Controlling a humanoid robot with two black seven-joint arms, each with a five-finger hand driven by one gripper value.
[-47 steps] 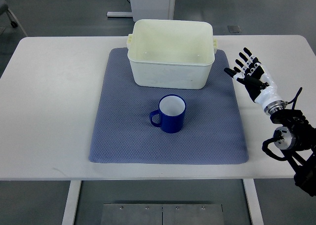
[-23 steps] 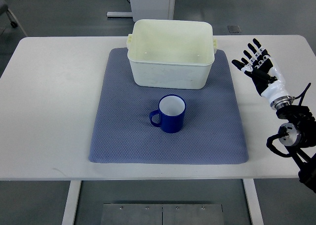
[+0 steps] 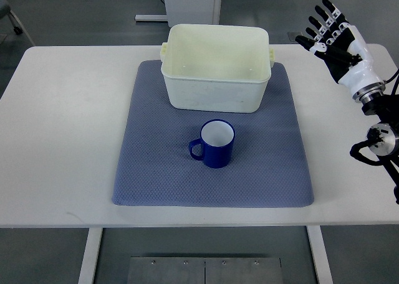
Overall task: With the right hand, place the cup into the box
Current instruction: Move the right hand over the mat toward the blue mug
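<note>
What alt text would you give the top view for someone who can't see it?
A blue cup stands upright on a blue-grey mat on a white table, just in front of an empty cream box. The robot's right hand, fingers spread and holding nothing, is raised at the far right, well away from the cup.

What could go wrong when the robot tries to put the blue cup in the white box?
1. The right hand is open and far off by the table's back right corner, so a long reach could knock the blue cup over instead of gripping it.
2. The cup stands close to the white box; if lifted too low, it might bump the box's wall and slip out.
</note>
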